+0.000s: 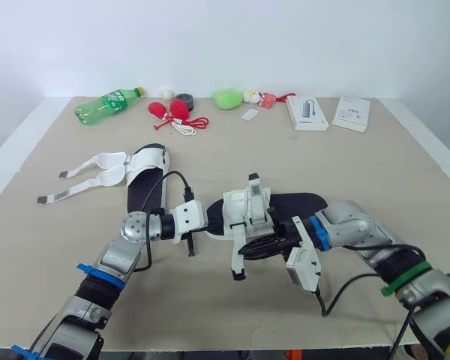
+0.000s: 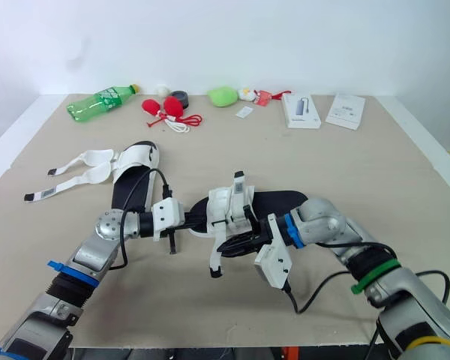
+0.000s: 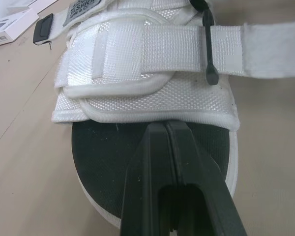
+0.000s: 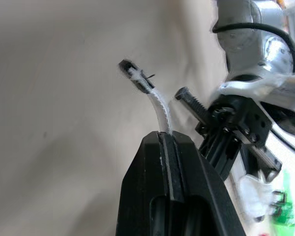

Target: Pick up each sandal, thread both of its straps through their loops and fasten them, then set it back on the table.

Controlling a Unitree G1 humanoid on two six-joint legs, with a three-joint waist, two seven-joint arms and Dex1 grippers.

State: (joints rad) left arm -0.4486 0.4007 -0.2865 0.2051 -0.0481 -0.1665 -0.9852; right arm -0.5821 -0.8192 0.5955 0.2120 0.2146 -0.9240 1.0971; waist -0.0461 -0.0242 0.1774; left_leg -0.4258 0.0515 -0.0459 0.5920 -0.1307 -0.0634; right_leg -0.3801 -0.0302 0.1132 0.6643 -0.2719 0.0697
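A white-strapped sandal with a black insole (image 1: 296,204) lies in the middle of the table, between my two grippers. My left gripper (image 3: 166,127) is shut, and its tips rest on the insole at the toe end, just in front of the strap (image 3: 152,46) that runs across the sandal through a black loop (image 3: 209,49). My right gripper (image 4: 165,135) is shut on that same strap (image 4: 160,105), whose black-tipped end (image 1: 238,274) hangs down toward the table's near side. A second sandal (image 1: 146,180) lies at the far left with both straps (image 1: 86,176) spread open.
Along the far edge are a green bottle (image 1: 106,105), red objects with a cord (image 1: 174,112), a tape roll (image 1: 184,99), a green plush (image 1: 227,98), a white box (image 1: 307,112) and a booklet (image 1: 352,112). Bare table (image 1: 405,172) lies to the right.
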